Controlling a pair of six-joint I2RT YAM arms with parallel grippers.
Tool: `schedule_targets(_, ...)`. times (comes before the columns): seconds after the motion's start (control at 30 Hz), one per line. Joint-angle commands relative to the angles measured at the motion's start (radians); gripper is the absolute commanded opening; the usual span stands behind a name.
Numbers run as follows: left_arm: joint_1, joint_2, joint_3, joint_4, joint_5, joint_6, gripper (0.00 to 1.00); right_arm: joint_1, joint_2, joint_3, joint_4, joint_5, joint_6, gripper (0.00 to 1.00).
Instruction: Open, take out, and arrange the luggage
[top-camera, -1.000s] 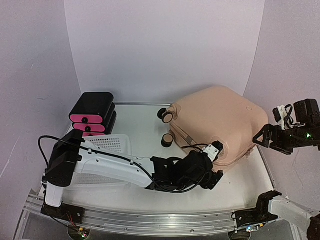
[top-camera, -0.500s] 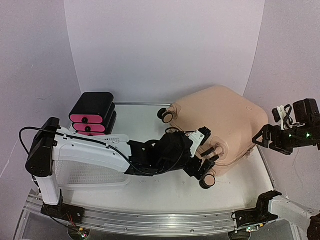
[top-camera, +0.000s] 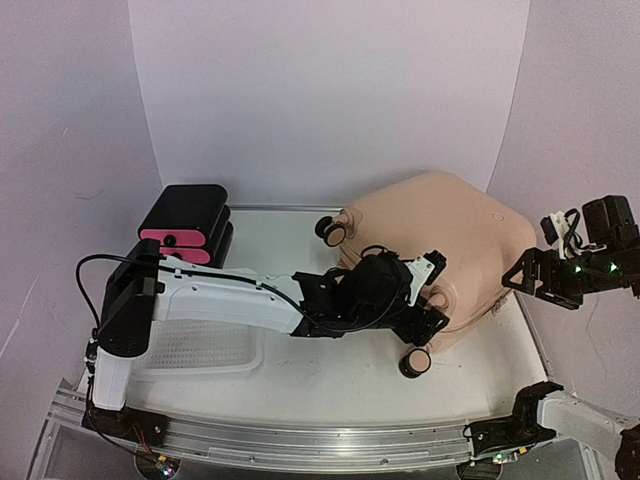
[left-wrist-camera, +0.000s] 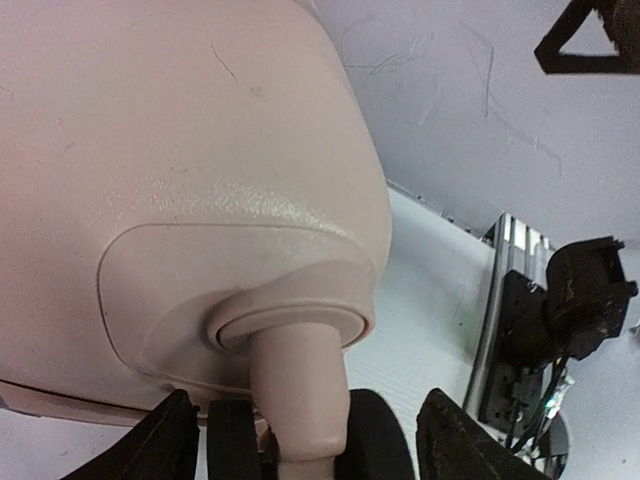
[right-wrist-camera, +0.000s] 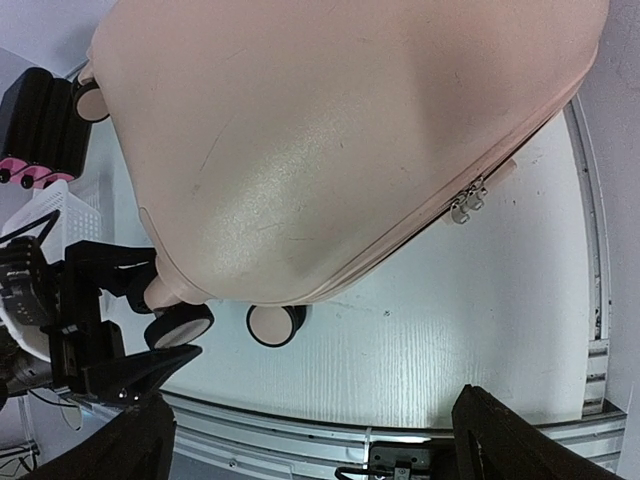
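The luggage (top-camera: 440, 235) is lying closed on the table (top-camera: 300, 390), filling the right centre of the overhead view. Its zip pulls (right-wrist-camera: 465, 205) are sitting together on the seam at the right of the right-wrist view.

The left gripper (left-wrist-camera: 305, 400) is straddling one corner wheel (left-wrist-camera: 375, 445) at the bottom of its own view. The pink wheel stem (left-wrist-camera: 300, 370) is rising between the jaws, which are standing spread. A thin strip of table is showing on each side of the wheel, so I am judging that nothing is being pinched yet. The right gripper (right-wrist-camera: 312, 425) is hanging wide open at the right edge of the overhead view, apart from the shell and holding nothing.

To my eye the step is taking hold of that wheel to swing the case round for opening. Doing it well means closing squarely on the wheel's flat sides. The rounded stem is looking likely to slip. After that, a slow, low pull should be making the shell slide, not tip, and should be bringing the zip pulls within the right gripper's reach.

I am not finding any brand, label or writing that can be read, on the shell or anywhere else.
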Motion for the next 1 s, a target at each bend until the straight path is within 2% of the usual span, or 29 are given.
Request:
schedule_targets(0.0,0.004,-0.011,0.052,-0.046,-0.082,0.002,0.7,-0.005,0.002,-0.002,0.015,-0.009,0.004,0.98)
schedule_targets(0.2,0.023,-0.063,-0.001,-0.088,-0.159,0.026,0.46,-0.005,0.01,-0.028,0.024,-0.015,0.007,0.98)
schedule_targets(0.53,0.106,-0.243,-0.201,-0.147,-0.27,0.002,0.27,-0.004,0.04,-0.079,0.041,-0.021,-0.002,0.98)
schedule_targets(0.67,0.165,-0.327,-0.274,-0.183,-0.276,-0.015,0.24,-0.004,0.045,-0.176,0.135,-0.085,-0.01,0.98)
schedule_targets(0.77,0.202,-0.37,-0.308,-0.221,-0.266,-0.028,0.22,-0.005,0.065,-0.273,0.298,-0.21,-0.003,0.83)
schedule_targets(0.87,0.239,-0.406,-0.337,-0.245,-0.268,-0.037,0.2,0.005,0.073,-0.407,0.54,-0.316,0.087,0.68)
schedule_targets(0.97,0.286,-0.446,-0.354,-0.302,-0.27,-0.056,0.19,0.079,0.086,-0.495,0.701,-0.272,0.127,0.62)
